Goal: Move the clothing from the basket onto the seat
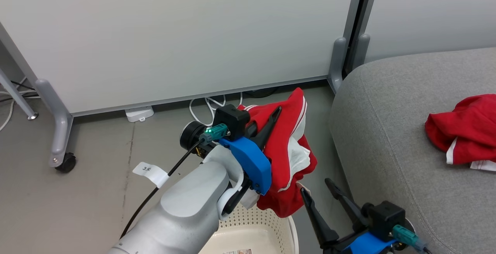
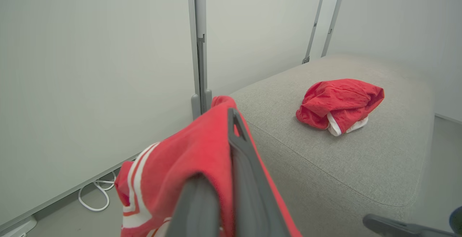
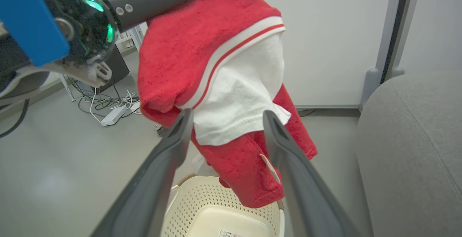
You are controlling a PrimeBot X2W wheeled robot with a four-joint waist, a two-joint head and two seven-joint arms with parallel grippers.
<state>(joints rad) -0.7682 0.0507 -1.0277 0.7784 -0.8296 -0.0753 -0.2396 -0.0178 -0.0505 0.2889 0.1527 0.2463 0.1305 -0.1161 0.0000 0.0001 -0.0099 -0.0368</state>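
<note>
basket (image 1: 254, 227): cream, perforated, at the bottom of the head view beside the left forearm; a printed label lies on its floor.
right gripper (image 1: 316, 187): just right of the basket, between it and the couch; fingers spread wide, nothing between them.
left gripper (image 1: 276, 114): above the basket, fingers clamped together on the red garment.
red garment (image 1: 288, 149): hangs from the left gripper, lower end at the basket's far rim, contact not clear; apart from the couch. bright red, white trim with a thin red stripe, white lining showing, small tag near the hem.
floor (image 1: 97, 192): grey; a strip of it lies between the hanging garment and the couch.
couch (image 1: 387, 138): light grey fabric, rounded edge, one seam.
second garment (image 1: 465, 130): bunched on the couch top, red with white edging.
power strip (image 1: 138, 114), white cables (image 1: 211, 108): on the floor at the partition's foot.
partition (image 1: 174, 33): pale panels, grey feet, one caster (image 1: 66, 163) at left.
</note>
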